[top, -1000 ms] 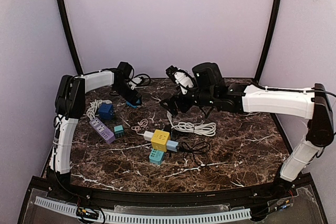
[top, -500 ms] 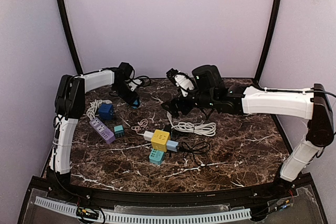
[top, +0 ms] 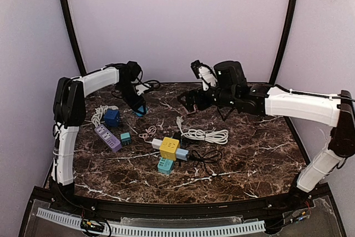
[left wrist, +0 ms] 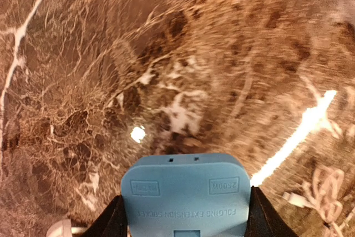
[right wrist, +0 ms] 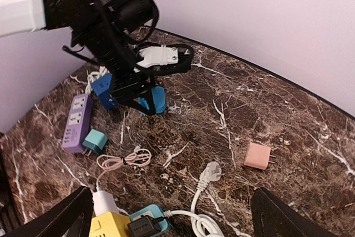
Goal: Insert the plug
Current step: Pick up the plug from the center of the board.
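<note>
Left gripper (left wrist: 186, 223) is clamping a blue socket block (left wrist: 186, 184) — right gripper (right wrist: 175, 217) is hovering over the table (right wrist: 288, 109), fingers (right wrist: 66, 217) wide.

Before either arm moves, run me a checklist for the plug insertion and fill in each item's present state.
1. Left hand grips the light blue plastic folding extension socket: ok, clamped between both fingers.
2. Right hand free to fetch the plug: ok, open and empty.
3. White plug on its white cable accessible: ok, lying uncovered on the brown marble table.
4. Small pink square adapter out of the way: ok, apart from the plug.
5. Socket holes turned toward the plug: cannot tell, only a labelled face shows.
</note>
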You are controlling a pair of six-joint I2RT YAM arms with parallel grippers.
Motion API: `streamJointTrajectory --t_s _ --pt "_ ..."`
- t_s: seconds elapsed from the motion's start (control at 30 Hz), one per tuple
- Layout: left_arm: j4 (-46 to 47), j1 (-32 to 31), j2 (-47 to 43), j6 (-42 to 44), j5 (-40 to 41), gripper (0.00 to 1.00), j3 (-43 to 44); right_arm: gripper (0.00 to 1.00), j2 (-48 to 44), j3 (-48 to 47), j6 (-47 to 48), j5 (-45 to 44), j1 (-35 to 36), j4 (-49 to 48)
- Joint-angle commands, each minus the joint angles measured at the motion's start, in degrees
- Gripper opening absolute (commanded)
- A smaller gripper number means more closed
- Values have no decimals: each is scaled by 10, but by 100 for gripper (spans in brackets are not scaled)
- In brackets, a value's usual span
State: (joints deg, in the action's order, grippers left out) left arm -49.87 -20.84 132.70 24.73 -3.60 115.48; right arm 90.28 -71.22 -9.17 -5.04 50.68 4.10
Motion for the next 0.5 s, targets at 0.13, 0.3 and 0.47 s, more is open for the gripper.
streamJointTrajectory --t_s 0.13,0.3,0.47 --pt "-126 -124 -255 57 -28 1 23 92 -52 -16 -200 146 -57 -52" --pt "-155 -221 -325 70 14 1 6 85 -31 -20 -262 218 -57 -151" --pt "-133 -288 -375 76 85 1 -28 72 -13 7 -332 289 -47 -254"
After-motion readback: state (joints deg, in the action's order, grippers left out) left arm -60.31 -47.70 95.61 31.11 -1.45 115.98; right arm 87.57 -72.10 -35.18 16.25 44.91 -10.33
